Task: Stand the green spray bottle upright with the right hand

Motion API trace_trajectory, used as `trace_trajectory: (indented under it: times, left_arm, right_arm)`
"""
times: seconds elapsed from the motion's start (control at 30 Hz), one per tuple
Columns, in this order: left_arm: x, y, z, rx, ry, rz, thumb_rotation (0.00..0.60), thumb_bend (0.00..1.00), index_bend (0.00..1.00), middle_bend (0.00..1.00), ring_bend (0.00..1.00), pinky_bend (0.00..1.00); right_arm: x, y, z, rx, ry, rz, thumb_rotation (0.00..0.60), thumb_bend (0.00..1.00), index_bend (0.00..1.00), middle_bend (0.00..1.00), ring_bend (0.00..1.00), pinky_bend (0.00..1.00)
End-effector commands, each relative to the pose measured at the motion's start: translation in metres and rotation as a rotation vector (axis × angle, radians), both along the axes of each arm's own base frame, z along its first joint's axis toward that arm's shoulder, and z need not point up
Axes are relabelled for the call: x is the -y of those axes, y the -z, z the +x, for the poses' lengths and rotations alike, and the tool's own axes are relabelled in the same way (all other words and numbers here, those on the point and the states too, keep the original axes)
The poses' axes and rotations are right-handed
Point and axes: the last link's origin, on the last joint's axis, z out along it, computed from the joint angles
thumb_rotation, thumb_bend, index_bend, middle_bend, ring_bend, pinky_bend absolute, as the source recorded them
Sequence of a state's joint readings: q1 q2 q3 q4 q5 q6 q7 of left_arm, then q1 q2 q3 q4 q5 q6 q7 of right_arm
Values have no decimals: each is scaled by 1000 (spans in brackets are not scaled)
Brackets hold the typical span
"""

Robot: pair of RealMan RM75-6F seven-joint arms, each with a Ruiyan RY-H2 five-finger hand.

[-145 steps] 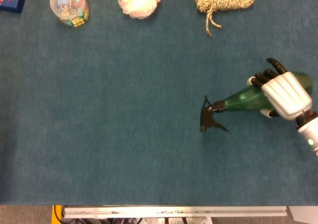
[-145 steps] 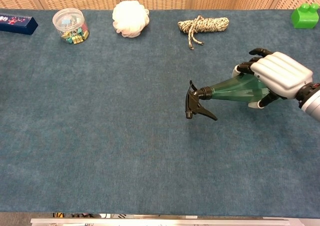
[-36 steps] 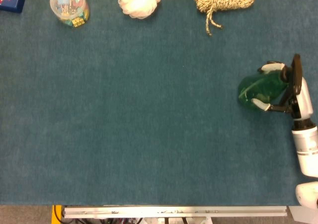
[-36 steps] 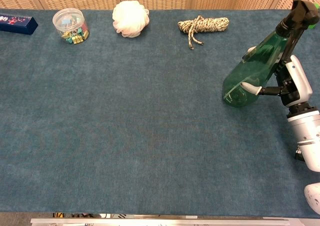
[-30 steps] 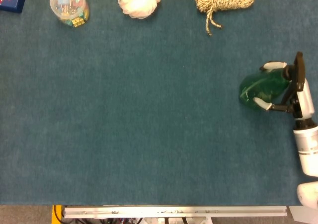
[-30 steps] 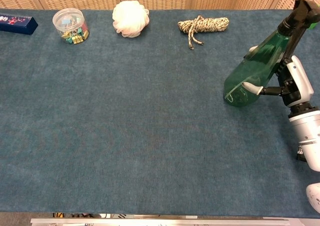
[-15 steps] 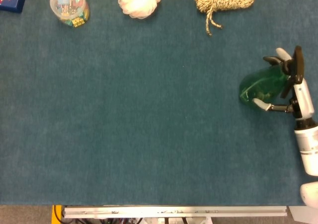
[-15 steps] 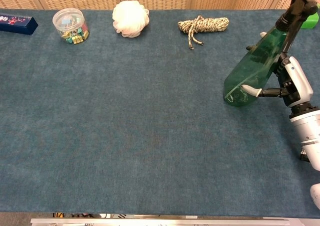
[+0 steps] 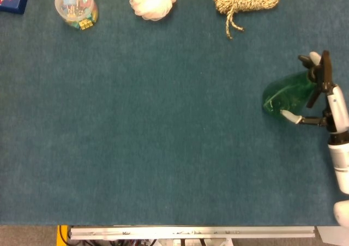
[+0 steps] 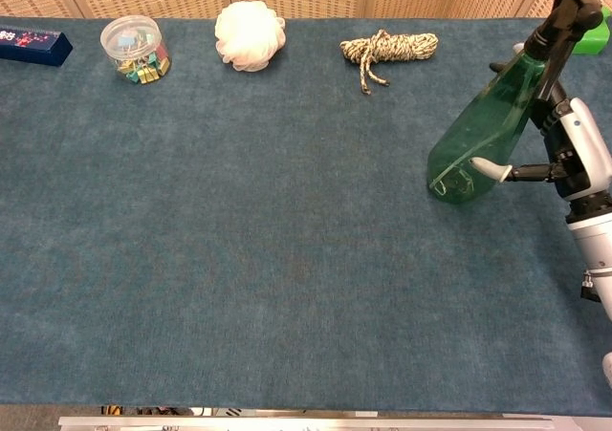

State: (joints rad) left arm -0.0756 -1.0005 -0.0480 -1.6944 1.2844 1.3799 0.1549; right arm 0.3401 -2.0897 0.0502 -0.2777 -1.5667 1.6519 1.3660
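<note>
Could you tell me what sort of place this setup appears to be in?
Probably a robot-manipulation test bench: a teal felt-covered table with unrelated household props lined along its far edge, such as a white mesh bath puff, a coiled speckled rope and a clear tub of binder clips.

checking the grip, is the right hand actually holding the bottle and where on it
It cannot be told: the right hand sits beside the green spray bottle, fingers spread around its lower body, but contact is unclear.

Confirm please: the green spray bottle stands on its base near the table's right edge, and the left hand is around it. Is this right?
Not quite. It is the right hand beside the green spray bottle, with its fingers spread around it; no left hand appears. The chest view shows this. The bottle does stand on its base near the table's right edge.
</note>
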Motion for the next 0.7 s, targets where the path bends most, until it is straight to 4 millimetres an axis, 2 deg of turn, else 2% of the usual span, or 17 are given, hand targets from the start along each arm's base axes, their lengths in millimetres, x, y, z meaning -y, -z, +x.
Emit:
trace_trajectory:
  times: [0.03, 0.37, 0.7]
  left_arm:
    - [0, 0, 0, -2, 0, -1, 600, 0, 266, 79, 7, 0]
    - [0, 1, 1, -6, 2, -4, 600, 0, 266, 79, 7, 0]
    - [0, 3, 1, -14, -1, -10, 600, 0, 266, 79, 7, 0]
  right_arm:
    - [1, -13, 4, -10, -37, -65, 600, 0, 25, 155, 105, 143]
    - [-7, -50, 13, -104, -127, -242, 600, 0, 25, 155, 105, 143]
    - [-15, -89, 16, -144, -125, -407, 600, 0, 25, 155, 106, 138]
